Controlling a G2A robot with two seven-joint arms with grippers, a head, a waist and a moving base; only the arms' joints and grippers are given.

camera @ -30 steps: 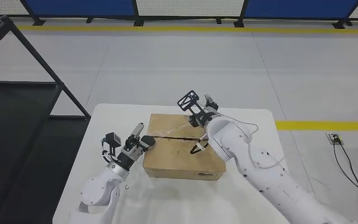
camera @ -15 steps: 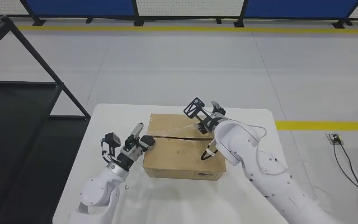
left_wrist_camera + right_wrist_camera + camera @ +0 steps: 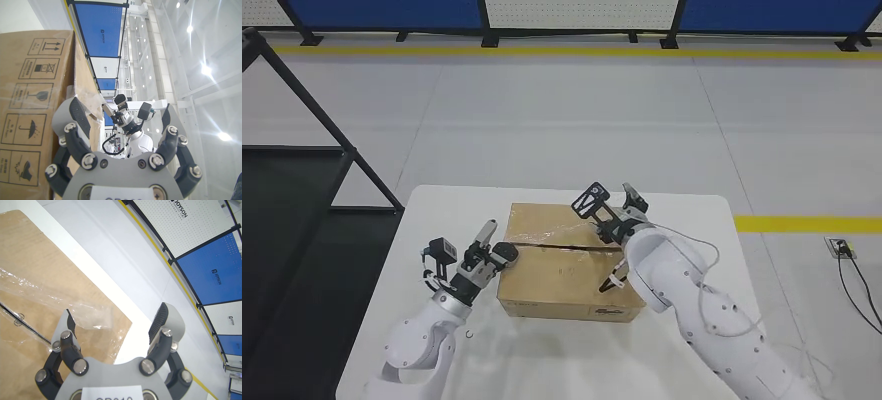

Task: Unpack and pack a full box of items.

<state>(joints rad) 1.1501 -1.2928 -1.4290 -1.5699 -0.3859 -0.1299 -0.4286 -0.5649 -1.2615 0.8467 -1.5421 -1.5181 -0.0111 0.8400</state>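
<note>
Your box (image 3: 562, 268) sits mid-table (image 3: 437, 225), flaps closed under clear tape (image 3: 92, 317). Left gripper (image 3: 122, 111), wide open and empty, flanks its 9 o'clock side, likely bracing. Right gripper (image 3: 115, 314), equally open and empty, hovers at 1 to 2 o'clock, probably for the tape.

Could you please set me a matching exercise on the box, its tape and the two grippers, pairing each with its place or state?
Things:
1. cardboard box
2. clear tape
3. left gripper
4. right gripper

Place or state:
A. open, over the box's far corner
B. wrinkled, along the box's top seam
C. flaps down, on the white table
D. open, beside the box's printed side

Right pairs: 1-C, 2-B, 3-D, 4-A.
</note>
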